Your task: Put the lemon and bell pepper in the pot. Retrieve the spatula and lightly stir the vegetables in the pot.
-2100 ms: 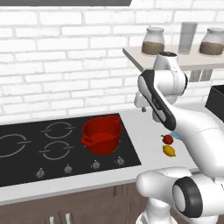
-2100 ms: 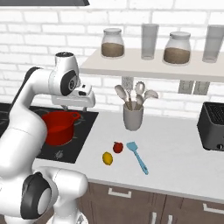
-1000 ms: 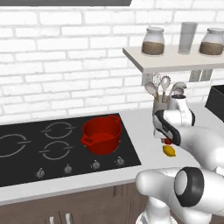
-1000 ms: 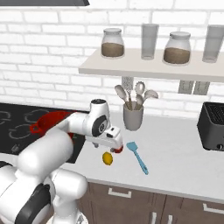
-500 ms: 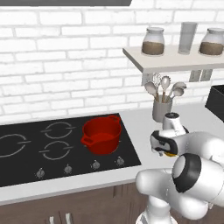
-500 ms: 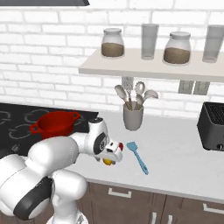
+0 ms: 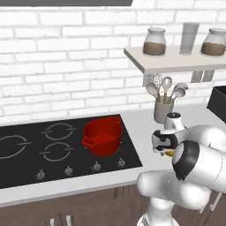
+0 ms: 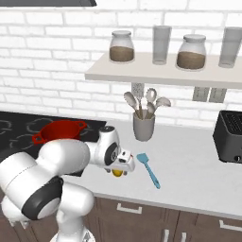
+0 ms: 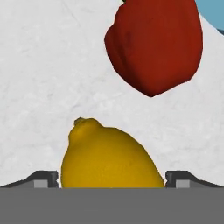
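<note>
Two spread fingertips point(image 9: 43, 177) flank the lemon point(image 9: 109, 157) below the bell pepper point(image 9: 155, 43)

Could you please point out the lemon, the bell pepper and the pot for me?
lemon point(image 9: 109, 157): hand view, middle of its yellow body, between the open finger tips.
bell pepper point(image 9: 155, 46): hand view, centre of its red flesh.
pot point(image 7: 103, 137): left base view, front of its red wall.

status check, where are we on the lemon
Gripper open, low over the counter. Lemon between the fingers, not gripped. Bell pepper just beyond it.
</note>
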Available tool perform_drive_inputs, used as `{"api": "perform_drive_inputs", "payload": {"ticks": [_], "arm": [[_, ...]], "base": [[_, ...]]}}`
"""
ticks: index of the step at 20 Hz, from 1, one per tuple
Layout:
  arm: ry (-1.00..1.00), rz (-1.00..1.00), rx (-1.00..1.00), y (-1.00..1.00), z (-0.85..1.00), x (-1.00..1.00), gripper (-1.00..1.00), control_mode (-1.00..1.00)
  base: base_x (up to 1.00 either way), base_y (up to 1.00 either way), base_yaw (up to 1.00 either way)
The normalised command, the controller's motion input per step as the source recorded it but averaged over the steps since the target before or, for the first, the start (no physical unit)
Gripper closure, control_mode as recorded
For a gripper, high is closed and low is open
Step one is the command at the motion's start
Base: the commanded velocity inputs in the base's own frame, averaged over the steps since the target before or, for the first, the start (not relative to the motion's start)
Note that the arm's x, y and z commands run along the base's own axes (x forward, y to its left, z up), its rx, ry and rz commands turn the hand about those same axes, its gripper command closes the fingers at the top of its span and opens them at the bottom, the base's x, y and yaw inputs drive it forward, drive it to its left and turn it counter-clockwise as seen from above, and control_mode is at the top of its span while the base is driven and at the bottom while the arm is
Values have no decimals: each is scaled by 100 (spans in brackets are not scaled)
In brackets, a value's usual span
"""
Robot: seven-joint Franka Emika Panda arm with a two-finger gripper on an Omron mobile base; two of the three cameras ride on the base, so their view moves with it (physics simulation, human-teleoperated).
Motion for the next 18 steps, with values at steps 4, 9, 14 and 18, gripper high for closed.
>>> {"api": "perform_drive_inputs", "payload": {"ticks": [4, 9, 14, 18], "arm": [[0, 4, 0, 0, -2, -1, 100, -100], [0, 10, 0, 7, 49, -35, 100, -100], [-7, 20, -1, 84, 100, -45, 100, -100], [0, 23, 0, 100, 99, 0, 100, -100]], "base": [[0, 0, 0], [0, 0, 0], [0, 0, 0], [0, 0, 0]]}}
